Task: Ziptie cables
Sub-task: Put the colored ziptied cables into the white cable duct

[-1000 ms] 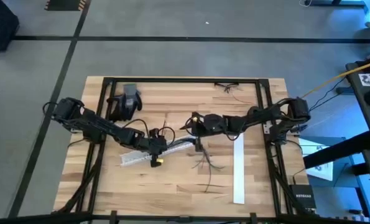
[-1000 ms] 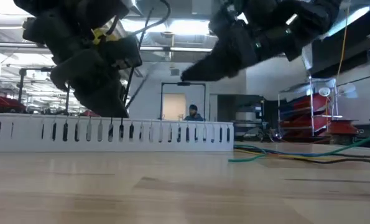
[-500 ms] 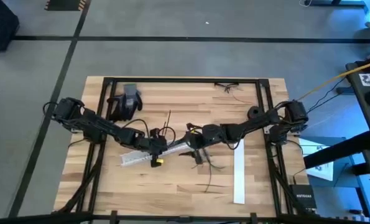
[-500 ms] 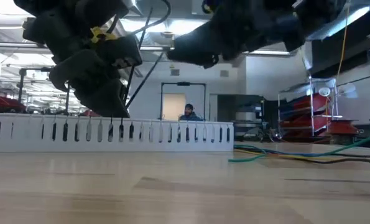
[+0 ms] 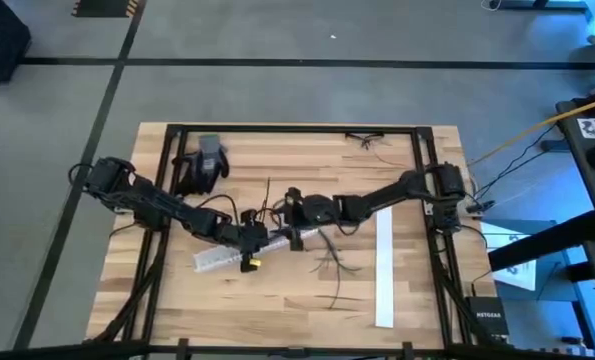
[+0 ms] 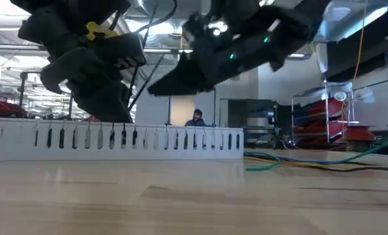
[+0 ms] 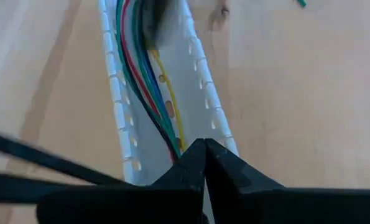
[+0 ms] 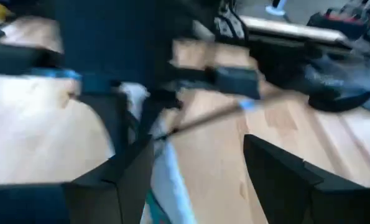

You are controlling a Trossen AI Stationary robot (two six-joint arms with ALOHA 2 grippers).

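**Sam:** Right gripper (image 5: 295, 228) has slid across the table toward the left one since a second ago. Now it hangs over the end of the white slotted strip (image 5: 212, 256).

**Mia:** Is it holding anything?

**Sam:** No. Its fingers (image 8: 125, 180) are wide apart, with nothing between them.

**Mia:** And the left gripper (image 7: 203, 149)?

**Sam:** Its tips are pressed together, low over the strip, right at the end of the coloured wires (image 7: 144, 81) lying inside.

**Mia:** Where are the cables (image 5: 329, 262)?

**Sam:** Loose on the wood, between that strip and the other white strip (image 5: 383, 270). Nobody holds them.

**Mia:** What step is this?

**Sam:** Getting ready, I think. Nothing is tied yet. Next, the right gripper probably has to go down and pinch a thin strand softly, without bumping the left one.
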